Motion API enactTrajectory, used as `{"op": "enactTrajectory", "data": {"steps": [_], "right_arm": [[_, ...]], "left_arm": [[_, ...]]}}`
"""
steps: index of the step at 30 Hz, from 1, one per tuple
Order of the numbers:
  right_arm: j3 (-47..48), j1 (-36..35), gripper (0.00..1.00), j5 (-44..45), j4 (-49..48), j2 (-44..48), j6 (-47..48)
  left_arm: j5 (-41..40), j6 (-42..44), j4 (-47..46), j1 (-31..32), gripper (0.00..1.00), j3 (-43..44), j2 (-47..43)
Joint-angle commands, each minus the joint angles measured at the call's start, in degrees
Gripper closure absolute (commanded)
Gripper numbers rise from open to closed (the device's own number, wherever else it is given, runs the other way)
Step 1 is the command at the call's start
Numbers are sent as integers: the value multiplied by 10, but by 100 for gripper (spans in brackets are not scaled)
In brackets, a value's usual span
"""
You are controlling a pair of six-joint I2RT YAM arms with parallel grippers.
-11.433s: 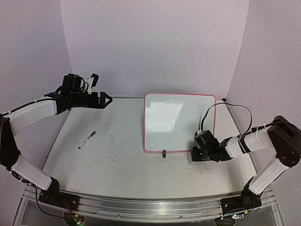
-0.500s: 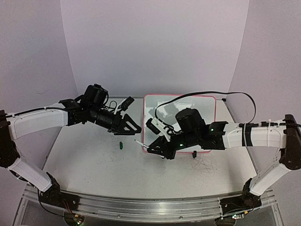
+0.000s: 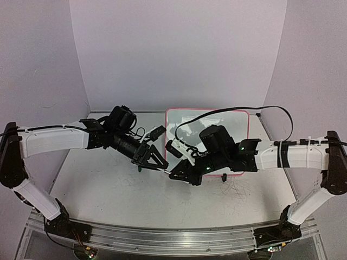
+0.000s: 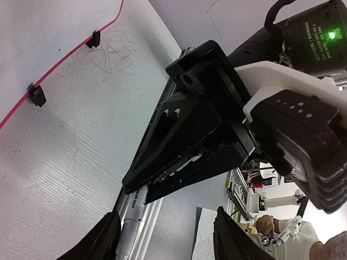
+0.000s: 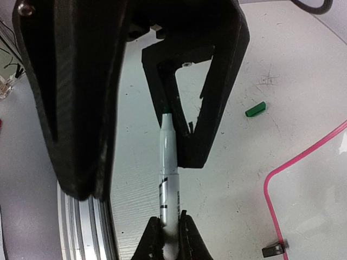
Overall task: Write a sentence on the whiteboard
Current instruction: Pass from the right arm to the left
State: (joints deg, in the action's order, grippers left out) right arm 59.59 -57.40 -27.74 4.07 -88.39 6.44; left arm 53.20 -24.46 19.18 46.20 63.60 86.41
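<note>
Arms extend inward, meeting at frame centre. Right gripper [image 5: 171,235] clamps marker [image 5: 165,162], long axis vertical in its wrist view, tip up toward parted jaws of left gripper [image 3: 155,161]. Whiteboard [image 3: 238,124]: centre-right, behind.

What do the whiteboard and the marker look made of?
The whiteboard: glossy white panel, sheen suggests coated board; thin pink rim, probably plastic. The marker: smooth white barrel with black print, likely plastic; green tip, probably felt.

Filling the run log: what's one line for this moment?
right jaws: shut on marker | left jaws: open at its tip | cap: on table
</note>
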Motion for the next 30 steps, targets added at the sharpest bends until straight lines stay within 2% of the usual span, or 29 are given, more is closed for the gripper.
{"op": "enactTrajectory", "data": {"steps": [1, 3, 6, 12, 17, 18, 20, 22, 24, 26, 30], "right_arm": [[11, -3, 100, 0, -12, 19, 3], [10, -4, 100, 2, -13, 20, 3], [8, -5, 100, 5, -14, 22, 3], [5, -5, 100, 15, -15, 22, -2], [1, -5, 98, 30, -19, 28, -9], [-2, -5, 93, 38, -18, 31, -10], [-15, -5, 76, 76, -22, 43, -22], [-37, 0, 51, 98, -31, 62, -45], [-71, 18, 32, 99, -68, 88, -91], [-114, 46, 24, 72, -121, 119, -154], [-170, 109, 15, 5, -219, 158, -305]], "left_arm": [[11, 25, 23, 9, 43, 2, 6], [10, 27, 26, 9, 46, 4, 9], [7, 29, 29, 10, 58, 5, 11], [1, 30, 33, 10, 74, 7, 13], [-26, 39, 41, 10, 98, 19, 7], [-34, 39, 42, 10, 100, 22, 6], [-48, 38, 42, 10, 100, 27, 4], [-71, 35, 42, 10, 100, 32, -2], [-93, 36, 42, 10, 100, 39, -10], [-112, 39, 35, 10, 100, 48, -21], [-131, 18, -20, 9, 100, 58, -43]]}}
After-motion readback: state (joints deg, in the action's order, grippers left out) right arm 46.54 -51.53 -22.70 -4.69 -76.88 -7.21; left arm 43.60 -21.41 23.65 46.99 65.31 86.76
